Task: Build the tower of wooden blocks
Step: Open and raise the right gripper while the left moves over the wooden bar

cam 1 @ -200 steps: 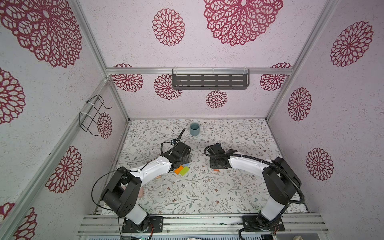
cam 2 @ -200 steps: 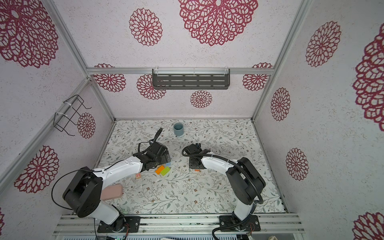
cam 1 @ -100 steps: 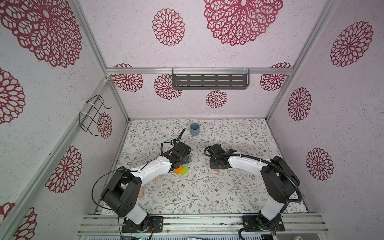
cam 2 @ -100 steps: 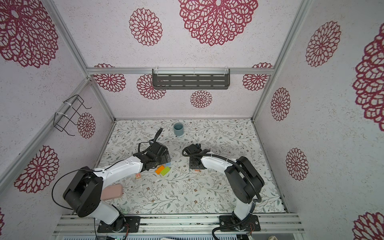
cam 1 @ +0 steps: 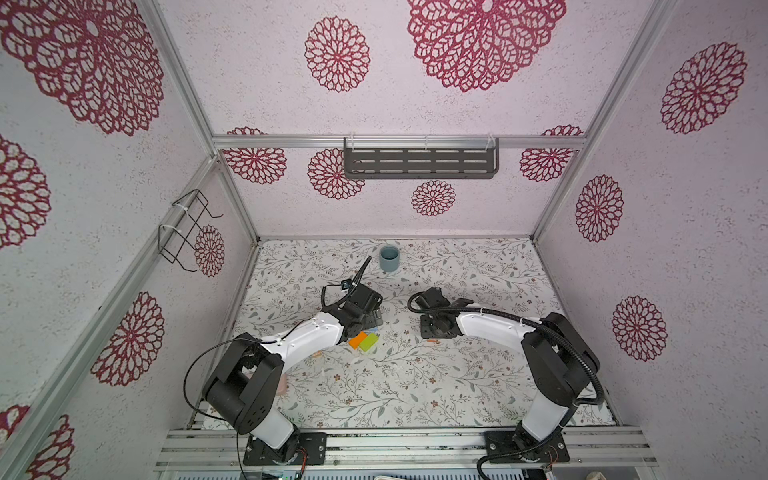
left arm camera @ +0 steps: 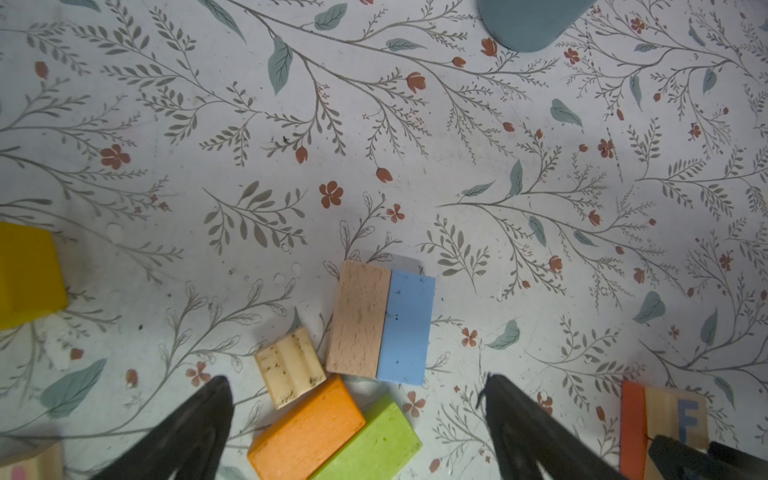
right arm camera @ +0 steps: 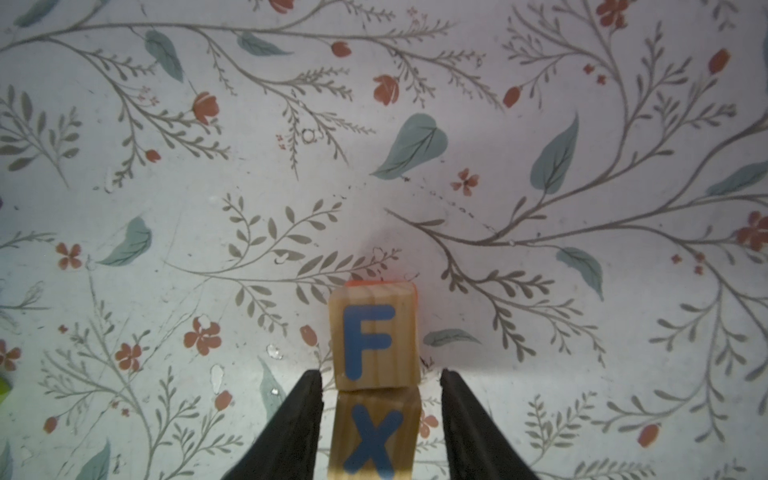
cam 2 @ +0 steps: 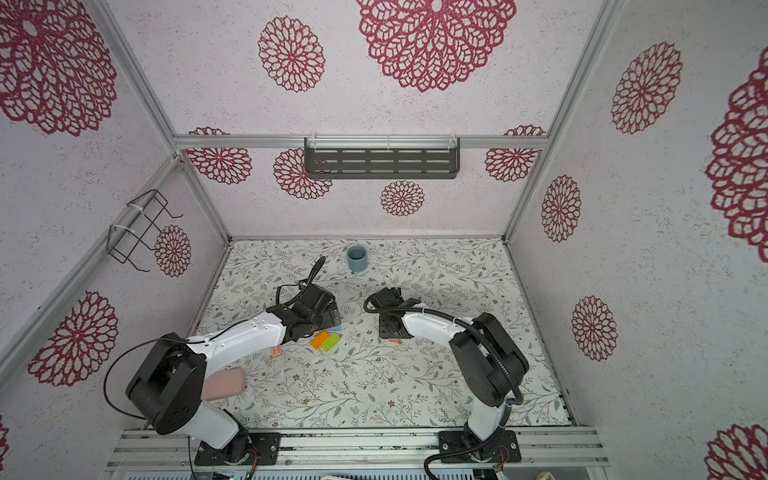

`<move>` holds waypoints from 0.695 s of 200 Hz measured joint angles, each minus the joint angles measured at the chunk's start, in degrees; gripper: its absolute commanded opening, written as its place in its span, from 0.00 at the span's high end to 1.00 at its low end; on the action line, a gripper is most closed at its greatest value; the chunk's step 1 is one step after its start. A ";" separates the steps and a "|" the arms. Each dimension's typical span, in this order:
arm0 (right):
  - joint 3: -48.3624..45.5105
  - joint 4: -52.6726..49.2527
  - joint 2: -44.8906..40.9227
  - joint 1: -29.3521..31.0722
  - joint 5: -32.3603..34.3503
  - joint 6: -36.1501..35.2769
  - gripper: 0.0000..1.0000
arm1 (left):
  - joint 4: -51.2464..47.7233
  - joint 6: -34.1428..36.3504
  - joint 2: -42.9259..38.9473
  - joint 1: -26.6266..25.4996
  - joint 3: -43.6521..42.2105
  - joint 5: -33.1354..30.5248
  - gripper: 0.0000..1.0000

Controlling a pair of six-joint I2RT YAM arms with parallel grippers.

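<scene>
- Well, the surface [cam 1: 415, 386] is the biggest thing here: floral, walled on three sides, with wide bare room along its front and right edges for my arms to swing
- My left gripper [left arm camera: 355, 399] hangs over the loose blocks, a little left of the surface's middle, jaws spread wide and holding nothing; I judge that lets it drop around whichever block goes next
- My right gripper [right arm camera: 380, 377] straddles the letter cubes [right arm camera: 374, 340] near the surface's middle, jaws part open with a sliver of gap on each side, so it grips nothing
- The pink case [cam 2: 224, 384] lies near the front-left corner, partly under my left arm and well apart from the blocks
- The cup [cam 1: 389, 258] stands upright by the middle of the far edge, with open floor between it and my grippers
- The yellow wedge [left arm camera: 29, 274] sits apart from the rest, easy to reach last
- The orange block [left arm camera: 307, 428] and green block [left arm camera: 370, 444] touch side by side; the tan block [left arm camera: 359, 318] and blue block [left arm camera: 405, 328] lie flush beyond them, the pale block [left arm camera: 291, 365] just beside
- One letter cube rests F-face up against another marked X, with red showing beneath them: the start of the tower, I reckon
</scene>
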 measured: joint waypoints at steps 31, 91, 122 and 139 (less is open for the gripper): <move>0.04 -0.76 -1.90 0.00 -0.09 -0.85 0.49 | -1.66 0.83 -1.09 0.00 0.11 0.13 0.05; 0.90 -1.75 -7.21 -0.42 -0.15 -3.19 0.48 | -6.25 4.35 -1.40 0.79 3.21 2.21 0.39; 0.55 -1.14 -9.77 -2.10 -1.38 -4.68 0.46 | -8.46 6.51 -0.13 2.34 5.84 4.44 0.38; -0.42 -0.46 -11.02 -3.45 -2.32 -5.73 0.44 | -9.03 7.61 1.53 3.28 7.10 5.70 0.41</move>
